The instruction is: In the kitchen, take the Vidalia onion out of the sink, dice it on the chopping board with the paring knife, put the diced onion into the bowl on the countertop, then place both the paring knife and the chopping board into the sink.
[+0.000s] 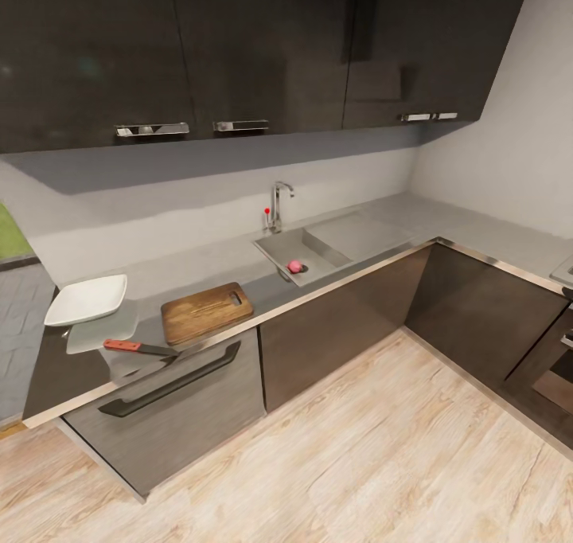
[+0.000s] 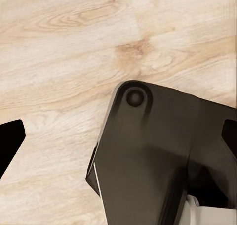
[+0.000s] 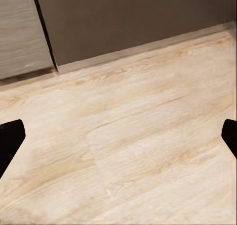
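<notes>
**Op:** Grippers first. Left gripper (image 2: 118,136): fingertips (image 2: 11,136) sit at opposite edges of the wrist cam, wide apart, nothing btwn them. It's over pale wood floor (image 2: 64,42), w/ a dark part of the robot's base (image 2: 148,156) under it. Right gripper (image 3: 118,138): same spread, empty, over the floor near the foot of the dark cabinet fronts (image 3: 138,17).

**Obs:** And the task stuff, near to far?

**Op:** From the head cam, the knife (image 1: 137,347) is nearest, orange-red handle, lying at the front edge of the countertop (image 1: 239,260). Just behind it is the brown chopping board (image 1: 206,313), flat, close to the knife; can't tell if they touch. White bowl (image 1: 86,299) is left of the board, near it but apart. Further right along the counter is the sink (image 1: 280,250); the onion (image 1: 295,266) sits in the basin by the drain. Drainboard to its right, tap (image 1: 276,205) w/ red knob behind. Dark upper cupboards (image 1: 239,49) above all that.
</notes>
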